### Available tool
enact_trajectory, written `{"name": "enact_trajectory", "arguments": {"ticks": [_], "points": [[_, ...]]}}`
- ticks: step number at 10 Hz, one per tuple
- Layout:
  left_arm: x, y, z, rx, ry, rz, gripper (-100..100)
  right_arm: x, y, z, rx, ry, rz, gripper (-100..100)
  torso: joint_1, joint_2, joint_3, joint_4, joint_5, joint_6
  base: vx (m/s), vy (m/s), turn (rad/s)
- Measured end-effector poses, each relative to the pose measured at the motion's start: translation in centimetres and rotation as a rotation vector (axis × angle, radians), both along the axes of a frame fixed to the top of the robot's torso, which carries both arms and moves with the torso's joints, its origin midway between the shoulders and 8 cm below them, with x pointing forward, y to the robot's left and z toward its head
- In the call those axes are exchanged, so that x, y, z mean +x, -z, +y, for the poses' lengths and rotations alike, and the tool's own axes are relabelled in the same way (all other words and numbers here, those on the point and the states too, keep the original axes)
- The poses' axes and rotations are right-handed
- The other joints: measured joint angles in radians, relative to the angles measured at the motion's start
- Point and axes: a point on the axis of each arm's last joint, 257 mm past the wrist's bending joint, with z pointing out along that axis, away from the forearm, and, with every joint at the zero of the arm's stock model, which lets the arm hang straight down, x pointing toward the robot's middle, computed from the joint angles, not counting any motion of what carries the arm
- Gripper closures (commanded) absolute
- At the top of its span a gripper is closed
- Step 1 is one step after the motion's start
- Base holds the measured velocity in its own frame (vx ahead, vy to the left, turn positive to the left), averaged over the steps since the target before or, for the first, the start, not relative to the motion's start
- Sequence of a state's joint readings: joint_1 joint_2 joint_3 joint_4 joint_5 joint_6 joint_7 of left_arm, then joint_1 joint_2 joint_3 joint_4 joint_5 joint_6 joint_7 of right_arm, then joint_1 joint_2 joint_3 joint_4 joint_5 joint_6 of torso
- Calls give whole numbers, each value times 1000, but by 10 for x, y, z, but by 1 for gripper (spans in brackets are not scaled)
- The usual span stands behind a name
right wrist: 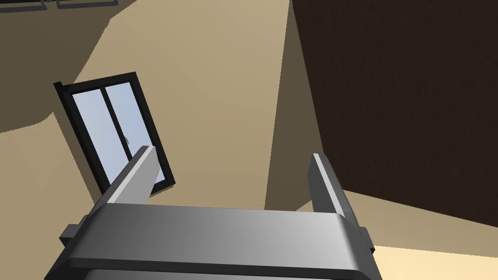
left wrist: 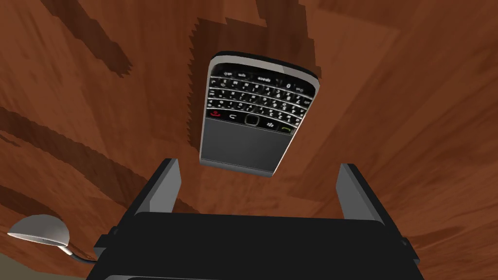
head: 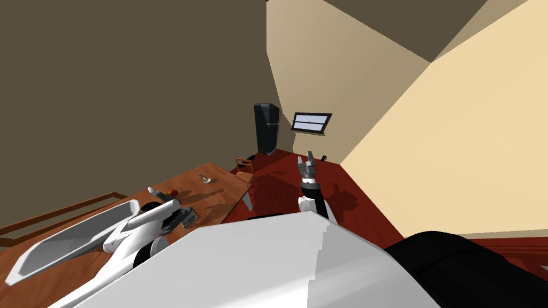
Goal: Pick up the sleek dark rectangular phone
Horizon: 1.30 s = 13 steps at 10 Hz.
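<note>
Left wrist view: the dark keypad phone (left wrist: 257,116) lies flat on the wooden tabletop (left wrist: 87,160), just beyond the left hand (left wrist: 258,165), its fingers spread and empty, with a spoon (left wrist: 41,232) nearby. The right hand (right wrist: 233,158), fingers likewise spread, is held up well apart from the tabletop.

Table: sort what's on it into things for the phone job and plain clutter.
Job: phone; left gripper, open over it.
Clutter: spoon; tray.
</note>
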<state>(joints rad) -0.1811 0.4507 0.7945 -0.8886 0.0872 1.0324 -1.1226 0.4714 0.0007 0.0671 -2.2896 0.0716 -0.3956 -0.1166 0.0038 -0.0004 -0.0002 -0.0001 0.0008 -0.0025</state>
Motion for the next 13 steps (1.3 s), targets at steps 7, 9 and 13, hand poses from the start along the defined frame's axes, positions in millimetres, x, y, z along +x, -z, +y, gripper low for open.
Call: {"name": "enact_trajectory", "arguments": {"ticks": [7, 9, 13], "points": [[-10, 18, -20, -70, 18, 53, -100, 0, 0, 0, 0, 0, 0, 0, 0, -1, -1, 0, 0, -1, -12, 37, -54], [-10, 27, -28, -69, 15, 51, -100, 0, 0, 0, 0, 0, 0, 0, 2, -1, -1, 0, 1, -1, -2, 55, -13], [-10, 28, -27, -67, 17, 51, 100, 0, 0, 0, 0, 0, 0, 0, -2, -2, -1, 0, 0, -1, 0, 2, 0]]}}
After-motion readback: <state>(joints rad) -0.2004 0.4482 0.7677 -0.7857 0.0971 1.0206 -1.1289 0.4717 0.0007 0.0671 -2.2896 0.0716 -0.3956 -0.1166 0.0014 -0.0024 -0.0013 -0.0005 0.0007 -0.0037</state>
